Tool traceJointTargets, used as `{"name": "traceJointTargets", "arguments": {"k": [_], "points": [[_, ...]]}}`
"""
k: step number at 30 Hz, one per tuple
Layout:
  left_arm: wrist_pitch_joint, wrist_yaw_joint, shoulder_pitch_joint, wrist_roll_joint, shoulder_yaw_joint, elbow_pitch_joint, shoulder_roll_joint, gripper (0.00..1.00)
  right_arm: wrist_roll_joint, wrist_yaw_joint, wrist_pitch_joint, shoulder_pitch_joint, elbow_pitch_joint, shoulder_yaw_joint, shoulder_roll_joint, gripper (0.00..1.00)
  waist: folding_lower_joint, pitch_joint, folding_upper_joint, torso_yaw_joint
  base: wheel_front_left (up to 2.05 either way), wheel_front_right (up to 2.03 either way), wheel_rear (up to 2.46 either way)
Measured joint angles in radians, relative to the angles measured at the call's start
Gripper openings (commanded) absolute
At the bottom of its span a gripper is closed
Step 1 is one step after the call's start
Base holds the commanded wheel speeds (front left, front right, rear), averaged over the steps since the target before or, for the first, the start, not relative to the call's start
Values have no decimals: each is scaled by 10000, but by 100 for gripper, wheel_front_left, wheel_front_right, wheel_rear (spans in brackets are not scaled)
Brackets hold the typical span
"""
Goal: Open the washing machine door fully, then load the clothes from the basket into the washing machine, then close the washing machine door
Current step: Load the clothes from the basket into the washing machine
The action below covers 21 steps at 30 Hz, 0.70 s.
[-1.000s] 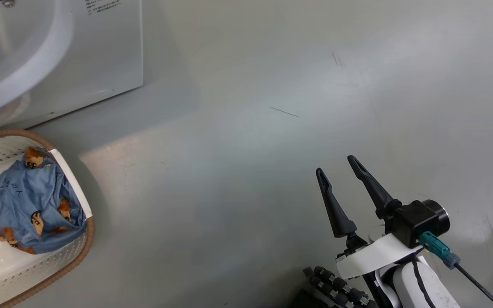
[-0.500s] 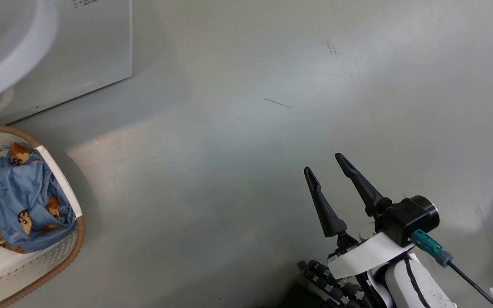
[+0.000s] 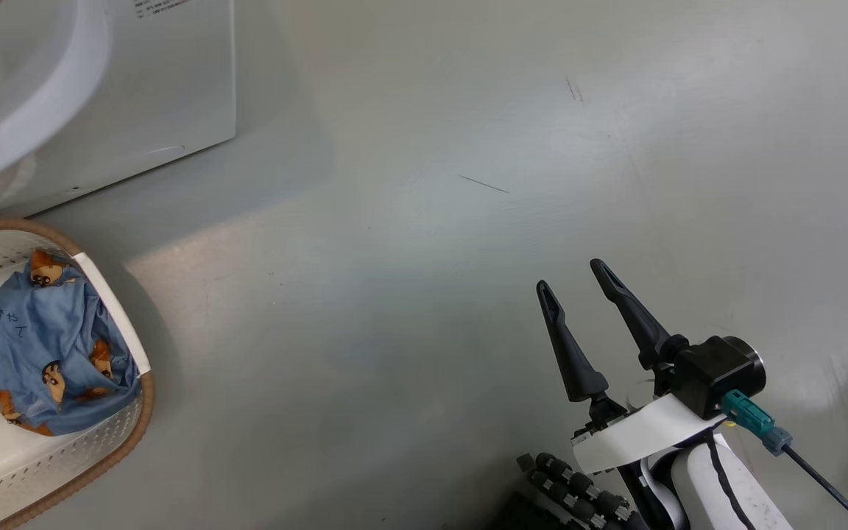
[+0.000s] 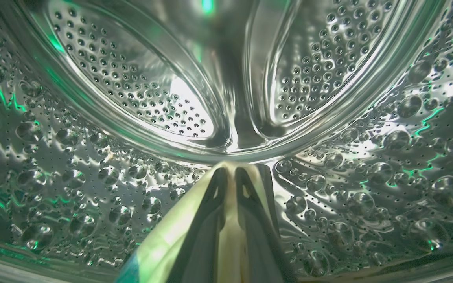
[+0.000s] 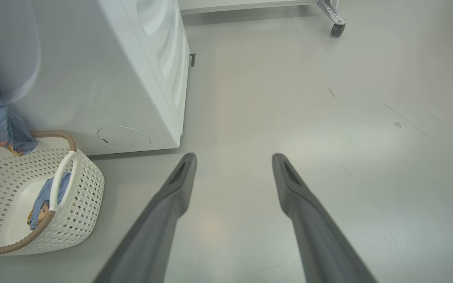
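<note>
Left gripper (image 4: 231,171) inside the steel drum (image 4: 104,78) of the washing machine (image 3: 166,88) — fingers narrow, pinching a cream cloth (image 4: 163,239). Basket (image 3: 147,401) on the floor (image 3: 394,294) just in front of the machine, a blue printed garment (image 3: 34,353) lying in it. Right gripper (image 3: 571,276) well apart to the right, over the floor — fingers spread wide, holding nothing.

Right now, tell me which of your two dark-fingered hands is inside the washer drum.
The left hand, closed on cream cloth inside the perforated steel drum; the right hand hangs open over grey floor.
</note>
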Motion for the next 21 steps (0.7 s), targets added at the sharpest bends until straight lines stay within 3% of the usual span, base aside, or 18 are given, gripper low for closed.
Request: {"name": "traceJointTargets", "arguments": {"k": [1,2,3,21], "points": [[8,0,-16,0,-33,105,-75,47,-2,0,0,-4,0,-17,2,100,0,-19,0,39,0,0,0],[8,0,-26,2,-92,169,-113,83,-2,0,0,-8,0,-42,4,100,0,-37,0,78,0,0,0],[6,8,-41,2,-140,205,-150,100,-2,0,0,-14,0,-69,2,100,-1,-56,0,121,0,0,0],[169,56,-321,23,-244,1657,-740,100,-2,2,0,-62,171,-226,-10,100,-1,-691,0,849,0,0,0]]}}
